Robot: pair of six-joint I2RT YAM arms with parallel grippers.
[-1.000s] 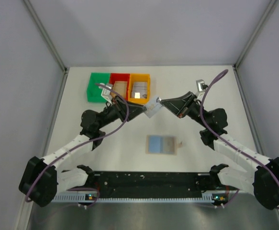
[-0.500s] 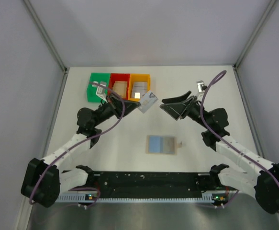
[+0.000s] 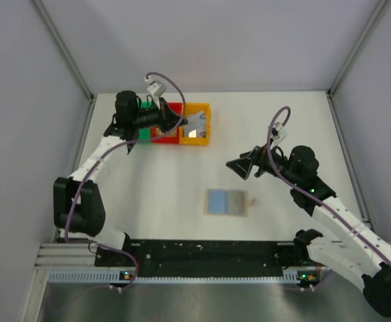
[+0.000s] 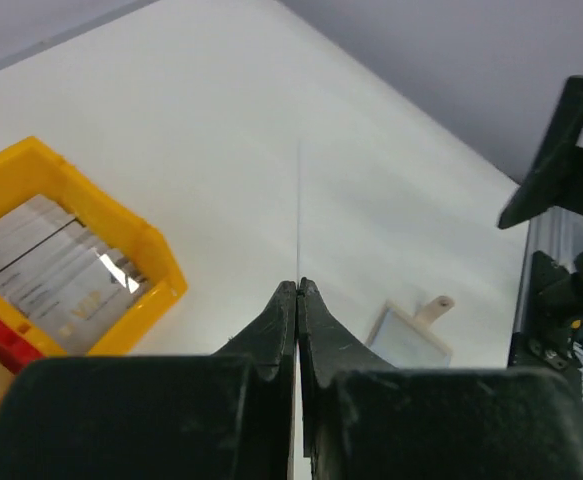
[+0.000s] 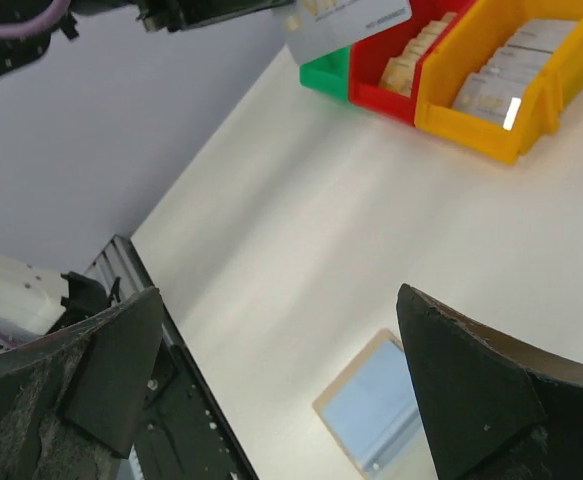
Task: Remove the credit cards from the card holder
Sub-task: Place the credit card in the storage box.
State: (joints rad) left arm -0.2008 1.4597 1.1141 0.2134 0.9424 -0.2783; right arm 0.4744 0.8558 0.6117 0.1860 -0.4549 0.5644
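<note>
Lab robot cell, white table (image 3: 148, 194), grey panel walls (image 3: 208, 40), aluminium frame posts (image 3: 64, 47)

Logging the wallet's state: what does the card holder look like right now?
The card holder lies opened flat on the white table. Its blue-grey lining faces up in two panels, edged in leather-like tan, with a small tan tab poking out on the right. Only the table touches it. Whether cards are inside cannot be told.

Green bin (image 5: 323, 73), red bin (image 5: 385, 101), orange bin (image 5: 471, 135)
</note>
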